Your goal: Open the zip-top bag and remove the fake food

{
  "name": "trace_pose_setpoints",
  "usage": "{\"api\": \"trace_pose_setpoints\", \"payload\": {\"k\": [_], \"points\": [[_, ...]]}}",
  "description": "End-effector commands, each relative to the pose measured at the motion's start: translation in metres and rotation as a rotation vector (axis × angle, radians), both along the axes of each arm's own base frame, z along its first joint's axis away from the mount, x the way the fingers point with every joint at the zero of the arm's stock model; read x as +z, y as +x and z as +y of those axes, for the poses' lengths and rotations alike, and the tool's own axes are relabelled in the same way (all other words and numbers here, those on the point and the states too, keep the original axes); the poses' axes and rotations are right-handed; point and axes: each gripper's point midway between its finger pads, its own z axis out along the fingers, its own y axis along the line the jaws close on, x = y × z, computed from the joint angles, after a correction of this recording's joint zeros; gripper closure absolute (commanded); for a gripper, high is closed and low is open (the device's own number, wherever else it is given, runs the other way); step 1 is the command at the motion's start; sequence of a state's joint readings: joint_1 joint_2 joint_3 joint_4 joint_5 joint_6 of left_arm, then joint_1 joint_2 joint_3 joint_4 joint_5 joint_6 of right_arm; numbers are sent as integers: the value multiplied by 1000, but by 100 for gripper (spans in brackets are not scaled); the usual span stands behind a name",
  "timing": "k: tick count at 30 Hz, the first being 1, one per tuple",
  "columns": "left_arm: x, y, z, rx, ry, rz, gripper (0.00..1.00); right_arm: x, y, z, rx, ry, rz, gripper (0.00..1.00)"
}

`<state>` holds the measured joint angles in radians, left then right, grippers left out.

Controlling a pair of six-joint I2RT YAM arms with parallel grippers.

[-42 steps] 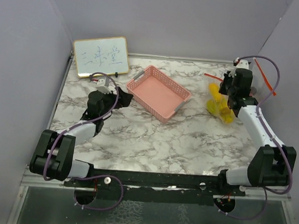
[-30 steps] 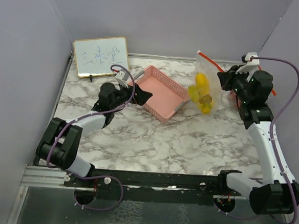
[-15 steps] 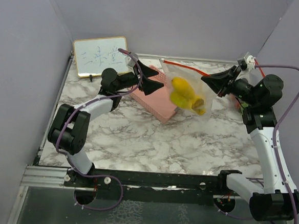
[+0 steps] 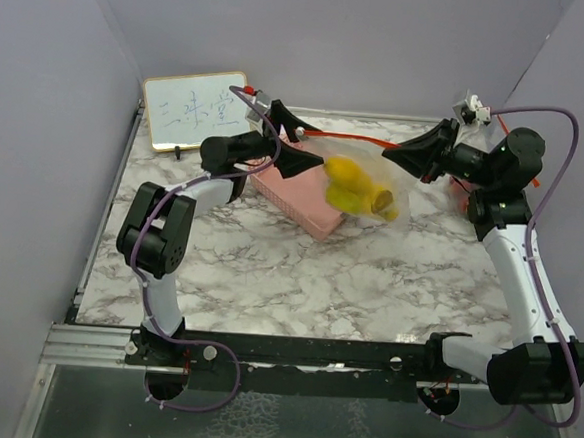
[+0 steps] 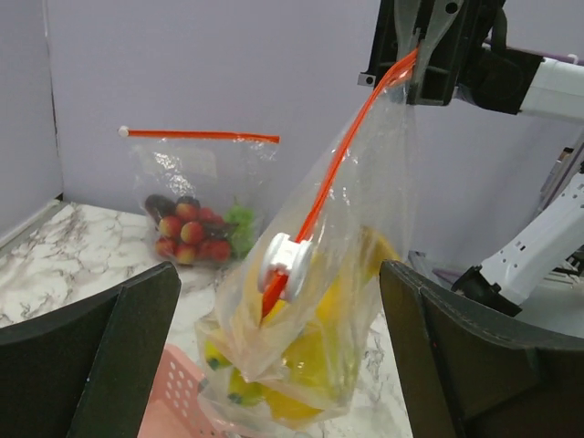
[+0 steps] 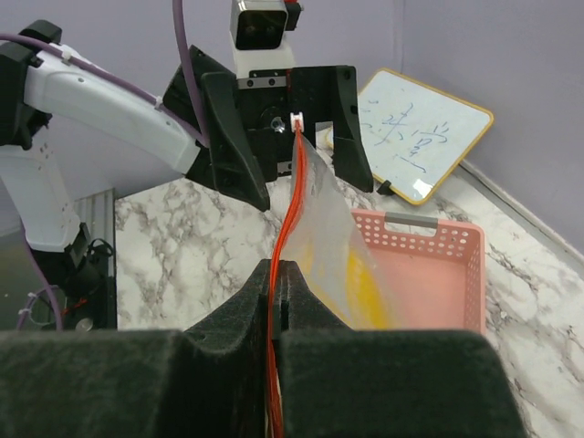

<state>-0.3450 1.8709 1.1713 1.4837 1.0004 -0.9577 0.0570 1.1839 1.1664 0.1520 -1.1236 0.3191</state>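
**Zip-top bag hanging between both arms, slider not yet caught**

Bag is hanging in the air above the pink basket, well off the tabletop. Yellow fake food is sagging into its lower end.

Right claw is pinching together on one end of the red zip track and carrying the whole load. Left claw is standing wide apart, its fingers flanking the white slider without touching it. Cannot tell how much of the track is already parted.

Judging the step in hand as catching the slider. To do it well:
- Centre the left claw on the slider, so it is closing on the plastic tab alone and not on loose film.
- Keep the right claw holding the track taut and straight.
- Run the slider along the line of the track, never across it.

Slack or twist is likely letting the slider slip.

A second bag with red pieces is leaning at the right wall, well apart.
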Motion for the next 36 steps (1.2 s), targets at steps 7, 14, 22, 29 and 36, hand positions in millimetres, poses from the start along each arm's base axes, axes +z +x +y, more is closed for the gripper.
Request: {"api": "trace_pose_setpoints", "payload": {"k": [7, 14, 22, 29, 36], "points": [[15, -20, 8, -98, -35, -63, 60, 12, -3, 2, 35, 28, -45, 99], [15, -25, 18, -98, -47, -52, 100, 9, 1, 2, 20, 42, -8, 99], [15, -22, 22, -116, 20, -34, 100, -12, 12, -3, -54, 27, 73, 73], [19, -21, 35, -133, 2, 7, 100, -35, 45, -22, -267, 12, 153, 44], [48, -52, 46, -111, -31, -31, 100, -85, 108, -48, -508, -15, 295, 41]]}}
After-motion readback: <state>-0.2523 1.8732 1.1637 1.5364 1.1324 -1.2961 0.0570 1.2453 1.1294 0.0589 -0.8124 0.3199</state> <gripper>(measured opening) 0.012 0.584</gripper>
